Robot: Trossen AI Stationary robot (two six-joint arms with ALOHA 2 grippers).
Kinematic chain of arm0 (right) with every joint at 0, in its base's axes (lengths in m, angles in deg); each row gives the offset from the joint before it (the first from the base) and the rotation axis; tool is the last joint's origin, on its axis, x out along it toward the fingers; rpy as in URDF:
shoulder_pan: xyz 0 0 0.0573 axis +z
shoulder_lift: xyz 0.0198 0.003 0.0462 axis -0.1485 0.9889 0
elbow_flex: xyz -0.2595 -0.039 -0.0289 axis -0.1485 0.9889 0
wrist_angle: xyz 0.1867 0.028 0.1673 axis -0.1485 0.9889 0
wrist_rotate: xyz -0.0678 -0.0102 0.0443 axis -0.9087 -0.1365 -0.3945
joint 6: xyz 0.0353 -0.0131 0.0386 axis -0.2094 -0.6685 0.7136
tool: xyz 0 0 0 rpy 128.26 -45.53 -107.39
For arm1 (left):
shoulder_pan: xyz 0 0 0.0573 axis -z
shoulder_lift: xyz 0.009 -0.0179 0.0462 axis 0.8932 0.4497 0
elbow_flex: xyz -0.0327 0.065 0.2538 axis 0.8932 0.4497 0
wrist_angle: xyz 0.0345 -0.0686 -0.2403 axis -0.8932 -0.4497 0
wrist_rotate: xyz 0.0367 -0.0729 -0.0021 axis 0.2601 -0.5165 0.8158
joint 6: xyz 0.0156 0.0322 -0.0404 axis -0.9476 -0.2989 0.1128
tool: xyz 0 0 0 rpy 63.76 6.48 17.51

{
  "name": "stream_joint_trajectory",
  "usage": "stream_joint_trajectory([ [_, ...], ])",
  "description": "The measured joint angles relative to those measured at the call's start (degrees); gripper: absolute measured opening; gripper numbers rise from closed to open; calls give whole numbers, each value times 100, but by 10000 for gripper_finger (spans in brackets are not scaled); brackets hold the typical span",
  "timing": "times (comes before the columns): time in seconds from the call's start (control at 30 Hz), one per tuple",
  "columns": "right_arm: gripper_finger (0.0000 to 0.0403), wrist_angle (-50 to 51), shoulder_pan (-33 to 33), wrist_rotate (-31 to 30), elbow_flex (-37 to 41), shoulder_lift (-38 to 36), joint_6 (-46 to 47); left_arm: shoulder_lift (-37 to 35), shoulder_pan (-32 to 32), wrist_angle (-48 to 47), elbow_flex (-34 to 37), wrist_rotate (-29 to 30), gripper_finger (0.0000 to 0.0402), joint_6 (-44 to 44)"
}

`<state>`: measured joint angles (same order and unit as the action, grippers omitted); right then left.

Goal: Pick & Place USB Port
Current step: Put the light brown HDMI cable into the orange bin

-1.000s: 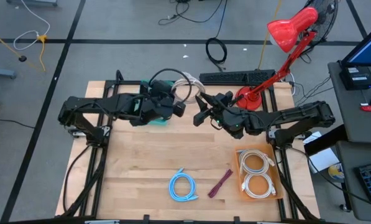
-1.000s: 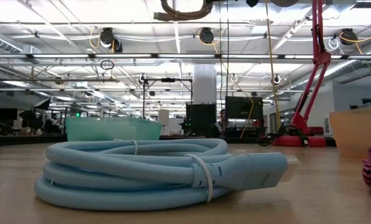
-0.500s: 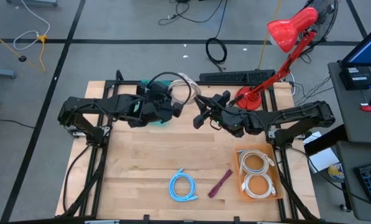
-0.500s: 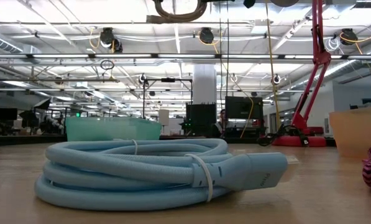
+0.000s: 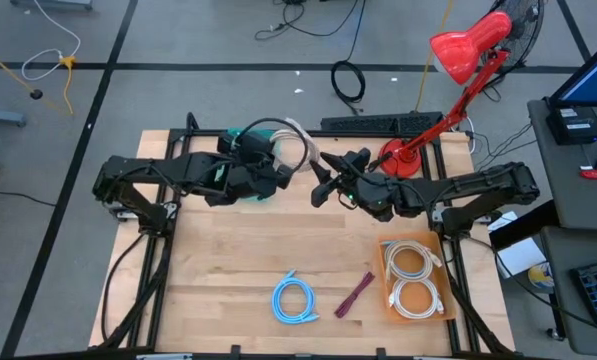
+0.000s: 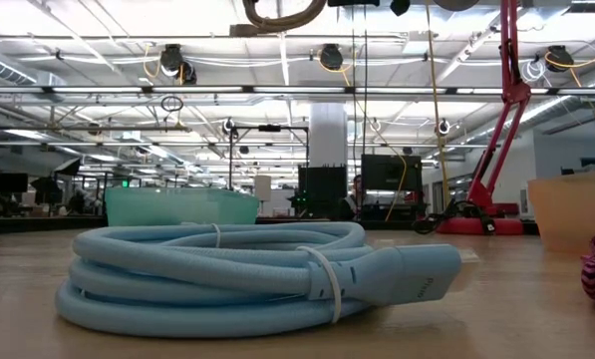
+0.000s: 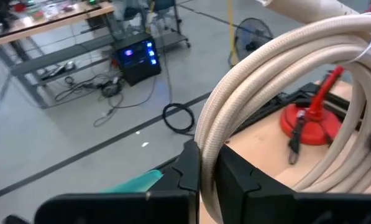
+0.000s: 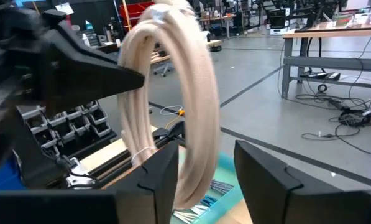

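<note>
Upper centre, your left gripper [image 7: 207,174] pinches the cream cable coil [image 5: 286,140] aloft now that your parted right gripper [image 8: 207,165] has let go of it.

cream cable coil [image 5: 290,140], light-blue cable coil [image 5: 295,299], red lamp [image 5: 461,52], teal bin [image 6: 180,205]

Counter [image 5: 228,270]: bin [image 5: 240,170] rear left, lamp [image 5: 403,160] rear right, tray [image 5: 416,280] front right, coil [image 5: 294,299] left of tray.
</note>
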<state>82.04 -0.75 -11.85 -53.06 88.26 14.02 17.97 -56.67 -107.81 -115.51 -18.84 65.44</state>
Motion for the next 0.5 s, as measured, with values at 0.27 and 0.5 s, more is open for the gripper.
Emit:
stream_joint_trajectory([
  [0.27,166,-23,0,45,0,0,120,0,66,170,0,-144,22,-155],
  [0.5,113,-17,2,172,0,0,363,0,66,168,0,-334,22,-149],
])
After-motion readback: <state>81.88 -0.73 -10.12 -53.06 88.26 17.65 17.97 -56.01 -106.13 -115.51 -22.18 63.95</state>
